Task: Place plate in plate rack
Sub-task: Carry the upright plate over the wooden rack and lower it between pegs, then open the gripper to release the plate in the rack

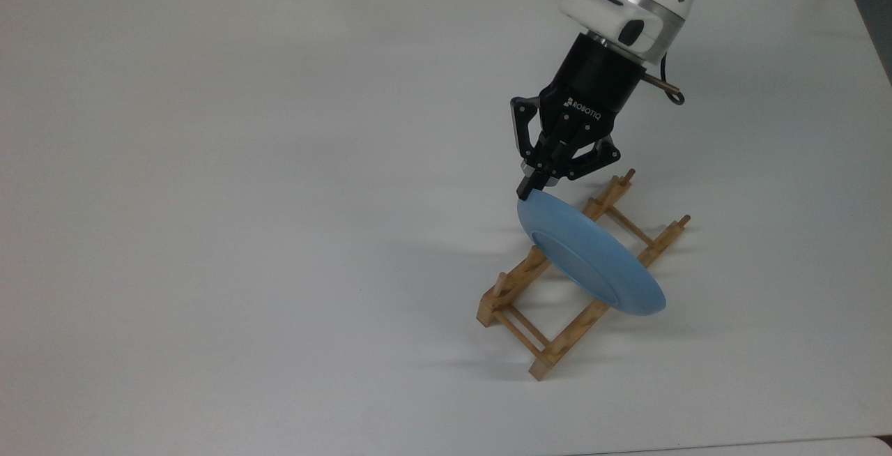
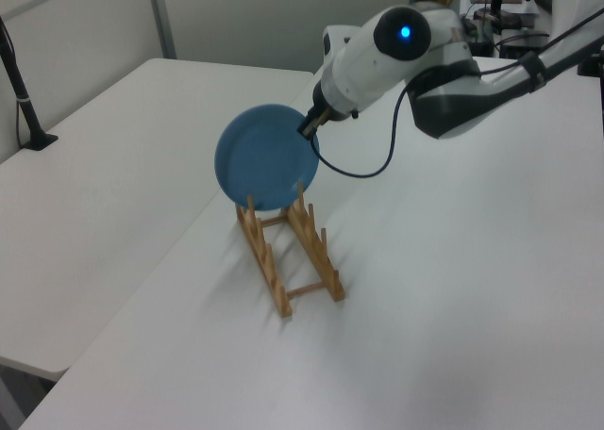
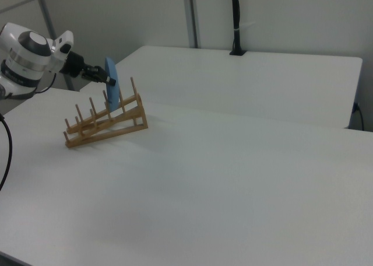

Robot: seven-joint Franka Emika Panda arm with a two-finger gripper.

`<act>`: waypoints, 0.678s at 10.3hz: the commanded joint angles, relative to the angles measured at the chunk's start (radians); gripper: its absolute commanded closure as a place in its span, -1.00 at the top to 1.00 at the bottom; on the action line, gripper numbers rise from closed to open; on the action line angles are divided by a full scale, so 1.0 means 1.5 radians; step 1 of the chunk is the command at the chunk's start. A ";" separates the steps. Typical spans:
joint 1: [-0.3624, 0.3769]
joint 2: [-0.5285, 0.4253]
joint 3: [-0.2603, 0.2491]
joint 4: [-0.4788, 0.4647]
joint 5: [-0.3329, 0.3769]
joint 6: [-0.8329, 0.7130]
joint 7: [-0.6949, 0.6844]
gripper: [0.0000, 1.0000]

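A white robot arm reaches over a plain white surface (image 1: 244,198). Its black claw (image 1: 531,186) is closed on the rim of a light blue plate (image 1: 589,255), pinching it at the plate's 10 o'clock edge in the top view. The plate stands on edge, tilted, over a small wooden plate rack (image 1: 578,282) with two pegged rails joined by thin dowels. In the left view the plate (image 2: 264,158) faces the camera, its lower edge dipping between the rack's (image 2: 288,256) pegs at the far end, the claw (image 2: 306,128) at its 2 o'clock. In the right view the plate (image 3: 111,82) appears edge-on, among the taller pegs of the rack (image 3: 105,123), the claw (image 3: 108,78) gripping its upper rim.
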 commanded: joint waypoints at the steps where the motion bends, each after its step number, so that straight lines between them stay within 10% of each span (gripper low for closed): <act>1: 0.009 -0.004 -0.008 -0.020 -0.018 0.016 0.017 -0.86; 2: 0.009 0.003 -0.007 -0.020 -0.018 0.015 0.017 -0.54; 3: 0.009 0.005 -0.008 -0.019 -0.018 0.014 0.018 0.22; 7: 0.008 -0.019 -0.006 -0.010 0.020 0.009 0.027 0.60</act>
